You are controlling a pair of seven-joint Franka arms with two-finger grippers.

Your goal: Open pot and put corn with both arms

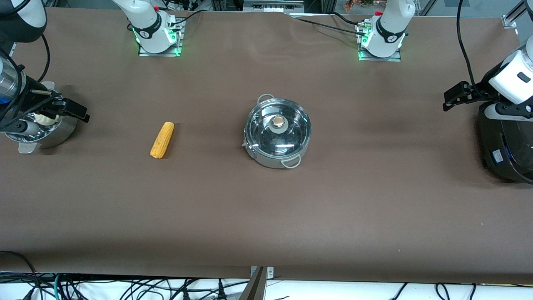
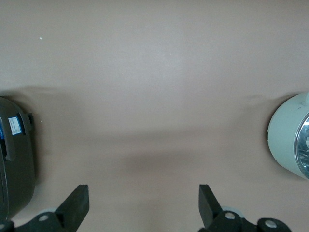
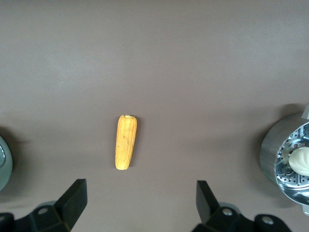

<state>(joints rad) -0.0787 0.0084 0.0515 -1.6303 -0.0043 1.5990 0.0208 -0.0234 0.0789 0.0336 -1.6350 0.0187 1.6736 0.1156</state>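
Judging from how things lie, the task is taken to be at its very start: the pot (image 1: 277, 137) stands closed near the middle of the table (image 1: 266, 216), its glass lid (image 1: 277, 130) seated with the knob (image 1: 277, 121) uppermost. The corn (image 1: 162, 140) lies flat on the cloth beside the pot, toward the right arm's end, well apart from it and untouched. The right gripper (image 1: 66, 109) is held over bare table between the pot and the steamer bowl (image 1: 41, 133) (a white bun (image 3: 301, 161) sits in it), about as far across from the pot as the corn; its fingers (image 3: 73, 199) are spread and empty. The left gripper (image 1: 456, 96) hangs above bare table between the pot and the rice cooker (image 1: 506, 146) at the left arm's end, well clear of the pot, fingers (image 2: 77, 203) likewise parted with nothing between them. The lid is expected to be lifted first, which calls for a centred descent onto the knob, and the corn is to be grasped across its middle.
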